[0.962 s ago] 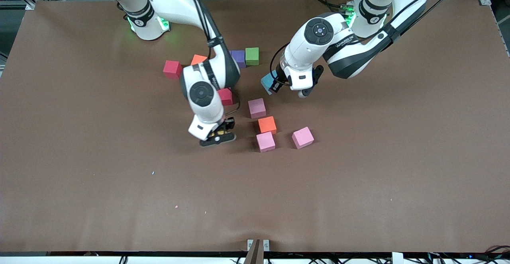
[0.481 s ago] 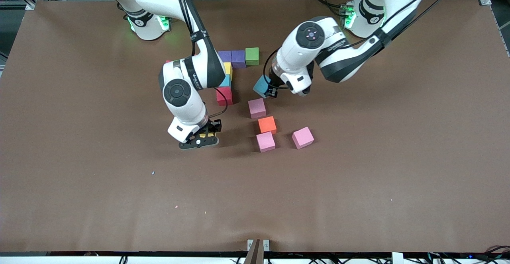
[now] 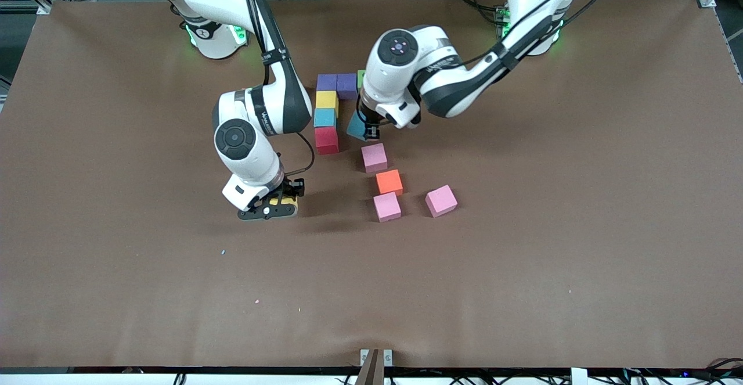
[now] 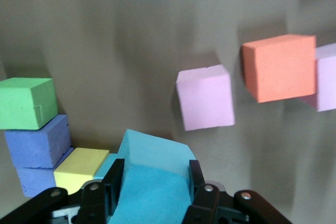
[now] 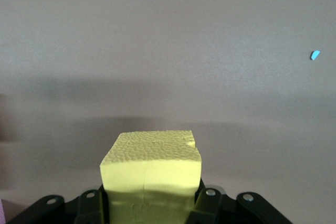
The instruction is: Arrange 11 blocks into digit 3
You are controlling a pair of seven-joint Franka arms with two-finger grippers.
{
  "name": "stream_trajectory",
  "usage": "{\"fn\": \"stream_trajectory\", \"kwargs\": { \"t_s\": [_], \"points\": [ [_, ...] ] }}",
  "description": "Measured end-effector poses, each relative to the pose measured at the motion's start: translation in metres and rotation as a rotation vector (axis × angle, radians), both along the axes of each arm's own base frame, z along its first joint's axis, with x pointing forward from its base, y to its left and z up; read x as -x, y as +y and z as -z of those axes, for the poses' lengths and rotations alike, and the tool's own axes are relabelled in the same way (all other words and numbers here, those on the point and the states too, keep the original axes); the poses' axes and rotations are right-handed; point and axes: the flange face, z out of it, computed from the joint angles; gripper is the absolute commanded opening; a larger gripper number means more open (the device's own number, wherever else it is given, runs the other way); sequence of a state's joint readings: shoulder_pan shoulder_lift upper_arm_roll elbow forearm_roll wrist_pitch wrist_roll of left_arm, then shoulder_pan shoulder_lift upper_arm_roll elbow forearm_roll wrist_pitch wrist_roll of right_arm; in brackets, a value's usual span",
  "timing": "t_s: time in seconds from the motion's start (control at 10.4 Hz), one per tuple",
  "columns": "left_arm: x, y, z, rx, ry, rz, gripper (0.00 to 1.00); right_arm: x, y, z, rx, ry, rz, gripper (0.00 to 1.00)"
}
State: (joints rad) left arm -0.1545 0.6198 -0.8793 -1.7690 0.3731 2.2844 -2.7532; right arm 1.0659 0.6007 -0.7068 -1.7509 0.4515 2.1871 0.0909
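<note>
Matte foam cubes: left gripper [image 4: 152, 192] pinches a blue block [image 4: 152, 174], right gripper [image 5: 152, 195] a yellow block [image 5: 151, 169] (pitted top).

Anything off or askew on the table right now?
One pink block sits rotated and apart from the pink block beside it. The blue block in the left gripper is tilted in the grip. The yellow block held by the right gripper has a chipped top corner. Small foam crumbs lie on the table.
</note>
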Motion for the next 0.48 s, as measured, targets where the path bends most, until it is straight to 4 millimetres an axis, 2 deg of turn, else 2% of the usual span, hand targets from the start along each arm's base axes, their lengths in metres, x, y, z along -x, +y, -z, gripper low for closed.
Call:
{"fn": "stream_trajectory", "kwargs": {
  "t_s": [0.48],
  "points": [
    [-0.006,0.0,0.016,-0.013,-0.046,-0.078,0.0,0.011,-0.015,-0.006,-0.026,0.023,0.023,0.19]
  ]
}}
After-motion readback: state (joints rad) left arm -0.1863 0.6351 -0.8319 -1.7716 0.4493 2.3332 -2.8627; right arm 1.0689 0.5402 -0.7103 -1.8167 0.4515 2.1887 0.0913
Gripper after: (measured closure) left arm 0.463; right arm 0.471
